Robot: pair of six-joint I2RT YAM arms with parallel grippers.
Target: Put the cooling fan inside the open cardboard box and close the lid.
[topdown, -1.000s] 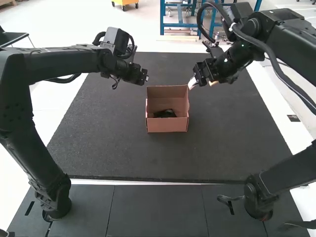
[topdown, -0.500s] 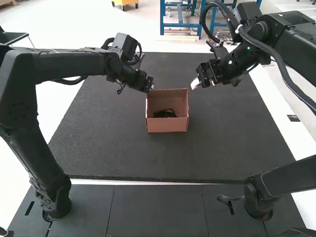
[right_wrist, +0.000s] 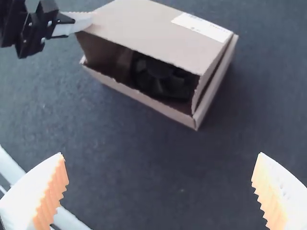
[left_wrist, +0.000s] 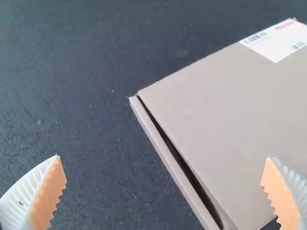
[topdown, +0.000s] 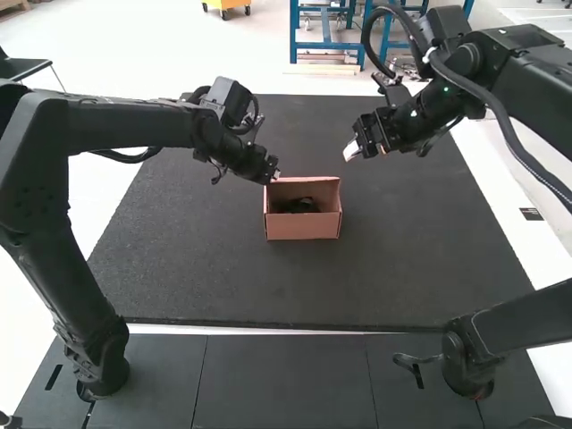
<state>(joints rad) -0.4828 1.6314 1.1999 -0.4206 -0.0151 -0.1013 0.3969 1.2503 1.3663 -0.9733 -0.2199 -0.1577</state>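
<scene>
The cardboard box (topdown: 302,223) stands mid-mat with its lid (topdown: 308,185) tipped partway down over the opening. The black cooling fan (topdown: 298,205) lies inside, and it can be seen under the lid (right_wrist: 158,33) as the fan (right_wrist: 160,74). My left gripper (topdown: 270,173) is open at the lid's back left corner, and one white finger (right_wrist: 79,18) touches that corner. The lid's outer face (left_wrist: 225,120) lies just ahead of the left gripper (left_wrist: 162,163). My right gripper (topdown: 352,150) hangs open above and behind the box's right side, holding nothing; its wrist view has the gripper (right_wrist: 160,158) well clear of the box.
The black mat (topdown: 179,250) spreads around the box, with white table (topdown: 89,197) at both sides. A white label (right_wrist: 201,27) sits on the lid.
My left gripper moved down and right onto the lid's back corner, and the lid swung forward and lower over the box. The right gripper stayed almost still.
</scene>
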